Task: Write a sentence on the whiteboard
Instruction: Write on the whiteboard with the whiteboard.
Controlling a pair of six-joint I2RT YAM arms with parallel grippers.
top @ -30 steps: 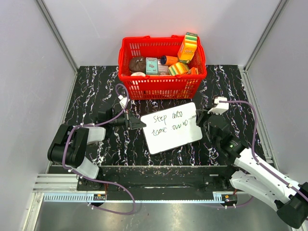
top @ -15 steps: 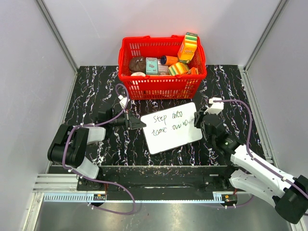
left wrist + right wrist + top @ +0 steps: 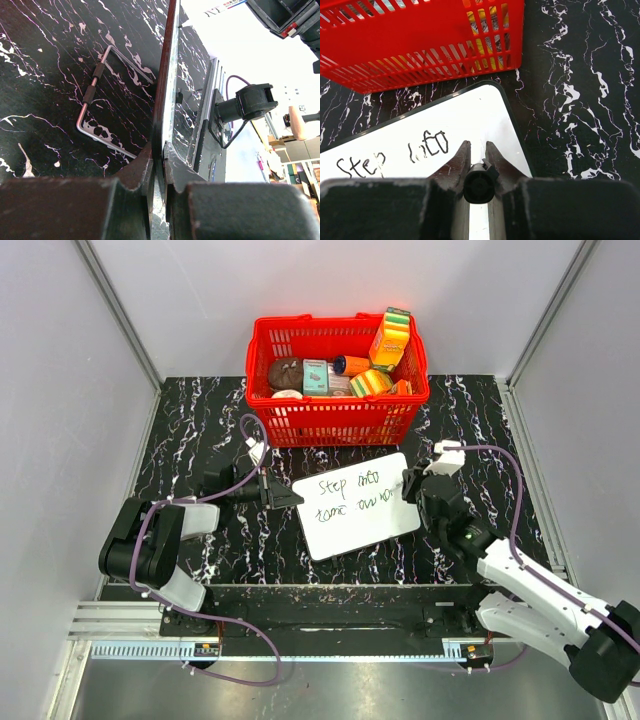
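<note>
The whiteboard [image 3: 352, 532] lies tilted on the black marble table, just in front of the basket. The sentence [image 3: 354, 494] runs in two lines of thin black writing; the right wrist view shows the words "Step" [image 3: 361, 165] and "into" [image 3: 428, 146] on the whiteboard [image 3: 470, 120]. My left gripper [image 3: 291, 498] is shut on the board's left edge, seen edge-on as the whiteboard [image 3: 167, 75] between my left gripper's [image 3: 159, 152] fingers. My right gripper [image 3: 411, 487] is shut on a black marker [image 3: 480, 184] over the board's right end, where my right gripper [image 3: 478, 145] points nearly level.
A red basket [image 3: 338, 415] full of packaged groceries stands right behind the board, and the same red basket [image 3: 420, 45] fills the top of the right wrist view. A bent metal wire stand [image 3: 100, 95] lies on the table beside the board's edge. Grey walls close in both sides.
My right gripper with the marker has shifted a little to the left, over the board's right end. The left gripper and the board have not moved.
</note>
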